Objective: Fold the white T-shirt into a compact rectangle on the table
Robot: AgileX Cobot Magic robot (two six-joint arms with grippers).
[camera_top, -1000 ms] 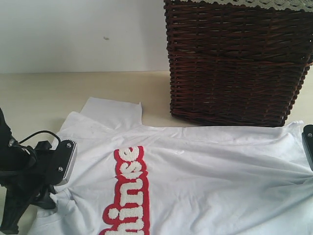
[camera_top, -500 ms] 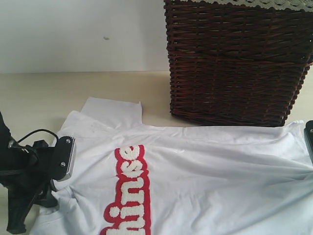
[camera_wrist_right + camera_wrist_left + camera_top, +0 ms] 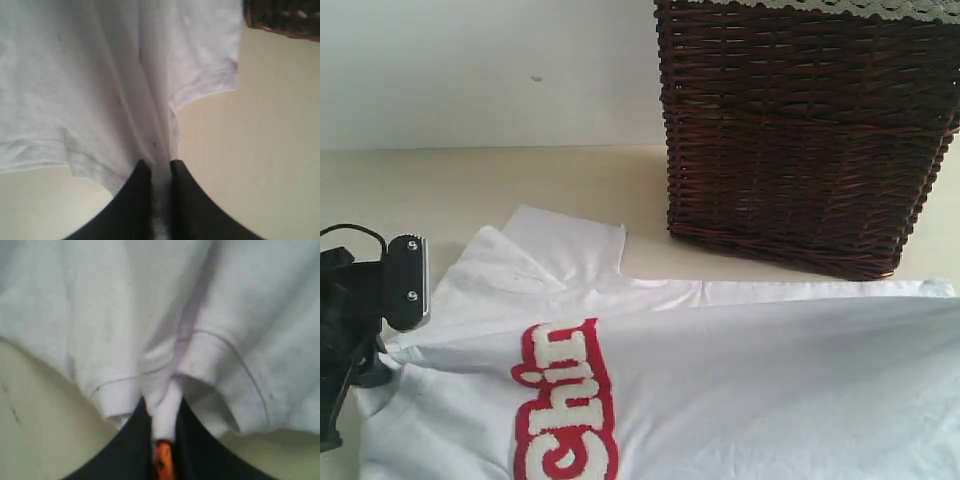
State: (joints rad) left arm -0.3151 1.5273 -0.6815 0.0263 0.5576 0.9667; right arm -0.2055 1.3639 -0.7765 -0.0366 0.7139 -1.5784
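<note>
The white T-shirt (image 3: pixel 740 370) lies stretched across the table (image 3: pixel 470 190), its fuzzy white lettering on a red band (image 3: pixel 565 395) at lower left, one sleeve (image 3: pixel 570 240) flat toward the wall. My left gripper (image 3: pixel 390 345) stands at the shirt's left edge, shut on a pinch of the cloth. In the left wrist view the gripper (image 3: pixel 162 407) squeezes the T-shirt (image 3: pixel 150 315) fabric, an orange tag (image 3: pixel 163 462) between the fingers. My right gripper is out of the exterior view. In the right wrist view the right gripper (image 3: pixel 156 167) is shut on the T-shirt (image 3: pixel 100 75) hem.
A tall dark wicker basket (image 3: pixel 800 130) with a lace-edged liner (image 3: pixel 840 8) stands at the back right, close behind the shirt's far edge; its corner (image 3: pixel 282 17) shows in the right wrist view. A pale wall (image 3: pixel 480 70) runs behind the table.
Both grippers have lifted the shirt: the lettering slid left and up, the left gripper moved left, and the right gripper left the exterior view.
</note>
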